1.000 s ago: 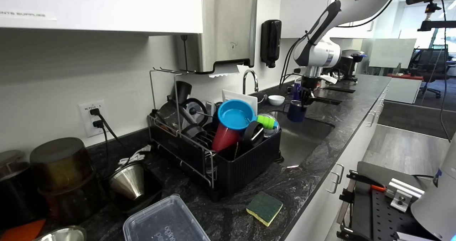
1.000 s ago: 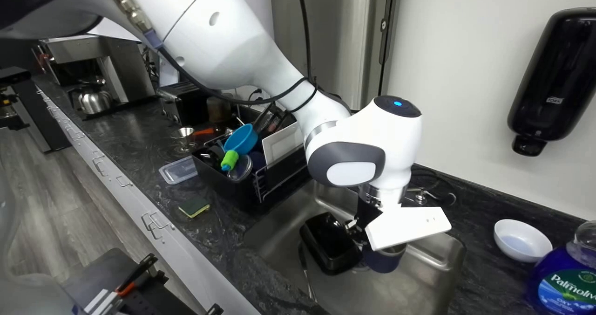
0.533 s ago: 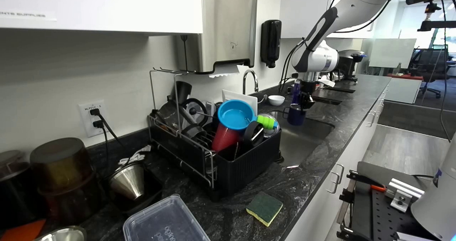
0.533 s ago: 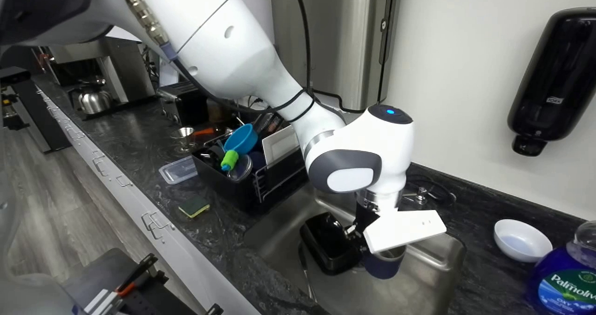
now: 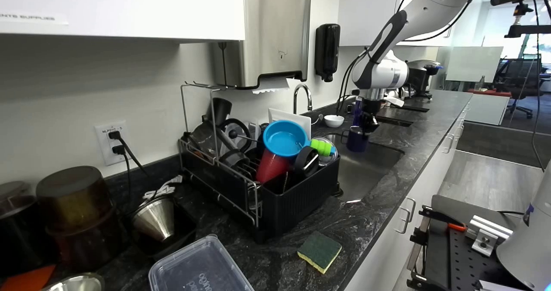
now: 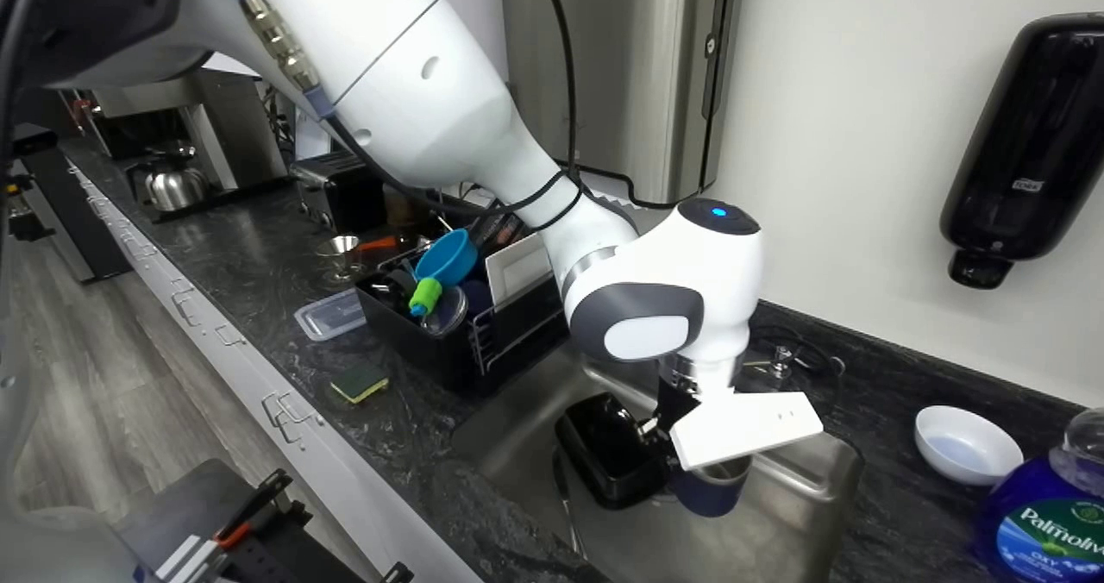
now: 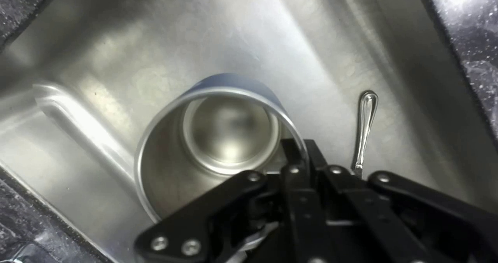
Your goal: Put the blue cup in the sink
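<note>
While the blue cup (image 7: pixel 223 144) is positioned over the sink (image 7: pixel 249 33), its rim is gripped by the claw (image 7: pixel 299 150) at three o'clock in the wrist view.

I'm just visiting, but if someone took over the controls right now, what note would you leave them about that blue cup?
Gripper: shut on the wall of the blue cup at its rim, one finger inside, one outside.
Cup: mouth up, over the sink; I can't tell whether its base touches the bottom.
Also in the sink: a black container and a metal cutlery handle.
Done: cup gripped and over the sink.
Left: probably lower it until it rests, open the fingers and lift clear, minding the container.
</note>
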